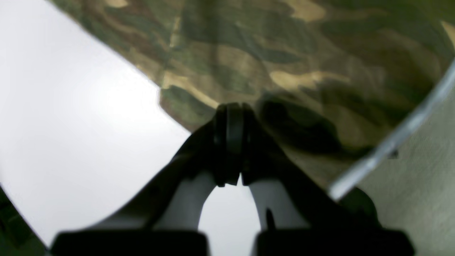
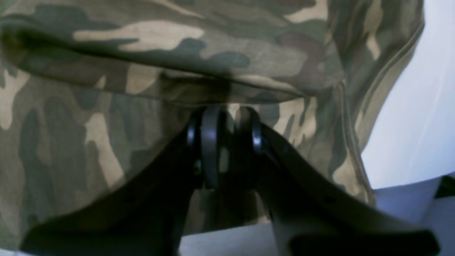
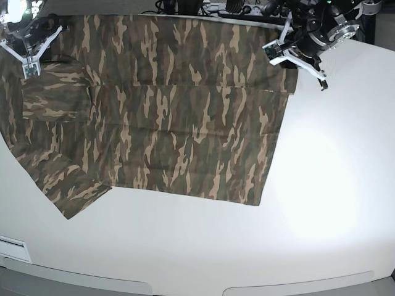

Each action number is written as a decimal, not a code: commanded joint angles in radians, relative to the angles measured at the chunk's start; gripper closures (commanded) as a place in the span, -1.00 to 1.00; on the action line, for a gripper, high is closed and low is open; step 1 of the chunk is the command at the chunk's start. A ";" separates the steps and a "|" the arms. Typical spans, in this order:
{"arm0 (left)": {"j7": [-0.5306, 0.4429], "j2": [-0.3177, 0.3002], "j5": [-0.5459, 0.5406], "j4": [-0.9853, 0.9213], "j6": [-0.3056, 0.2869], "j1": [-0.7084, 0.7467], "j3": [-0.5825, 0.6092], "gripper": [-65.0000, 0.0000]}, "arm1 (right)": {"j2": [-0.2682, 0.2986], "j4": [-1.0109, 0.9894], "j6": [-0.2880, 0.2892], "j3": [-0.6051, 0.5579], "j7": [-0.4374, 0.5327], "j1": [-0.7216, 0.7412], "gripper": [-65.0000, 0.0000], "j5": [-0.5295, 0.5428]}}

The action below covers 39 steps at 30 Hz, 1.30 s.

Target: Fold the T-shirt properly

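The camouflage T-shirt (image 3: pixel 185 123) lies spread on the white table (image 3: pixel 333 185), its upper part doubled over along a crease across the middle. My left gripper (image 3: pixel 295 60) is at the shirt's far right corner. In the left wrist view this gripper (image 1: pixel 231 110) is shut, its tips well above the hem of the T-shirt (image 1: pixel 284 53). My right gripper (image 3: pixel 29 65) is at the far left, over the sleeve. Seen from the right wrist, that gripper (image 2: pixel 227 113) has its jaws a little apart, and the T-shirt (image 2: pixel 89 124) shows through the gap.
One sleeve (image 3: pixel 68 185) lies toward the near left of the table. Cables and equipment (image 3: pixel 234 6) line the table's back edge. In the left wrist view the table's rim (image 1: pixel 408 135) runs just right of the gripper, with grey floor (image 1: pixel 426 195) beyond it.
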 commanded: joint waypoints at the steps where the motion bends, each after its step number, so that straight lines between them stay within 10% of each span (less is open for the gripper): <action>1: -0.022 -0.014 0.008 0.032 0.024 -0.004 -0.006 1.00 | 0.010 0.028 -0.005 0.003 -0.010 -0.004 0.54 -0.009; 14: -0.189 -0.001 0.076 0.074 0.280 -0.084 -0.053 1.00 | 0.009 0.120 -0.109 0.003 0.010 0.137 0.27 -0.174; 26: -0.360 0.225 -0.369 -0.503 0.276 -0.497 -0.322 1.00 | 0.009 0.120 -0.108 0.003 0.027 0.172 0.16 -0.190; 31: -0.372 0.328 -0.557 -0.869 0.021 -0.721 -0.322 0.97 | 0.009 0.120 -0.108 0.003 0.028 0.172 0.16 -0.166; 35: -0.364 0.406 -0.653 -1.126 -0.145 -0.873 -0.322 0.12 | 0.009 0.120 -0.109 0.003 0.029 0.172 0.16 -0.163; 39: -0.313 0.487 -0.716 -1.334 -0.223 -0.998 -0.320 0.03 | 0.009 0.120 -0.108 0.003 0.029 0.172 0.16 -0.163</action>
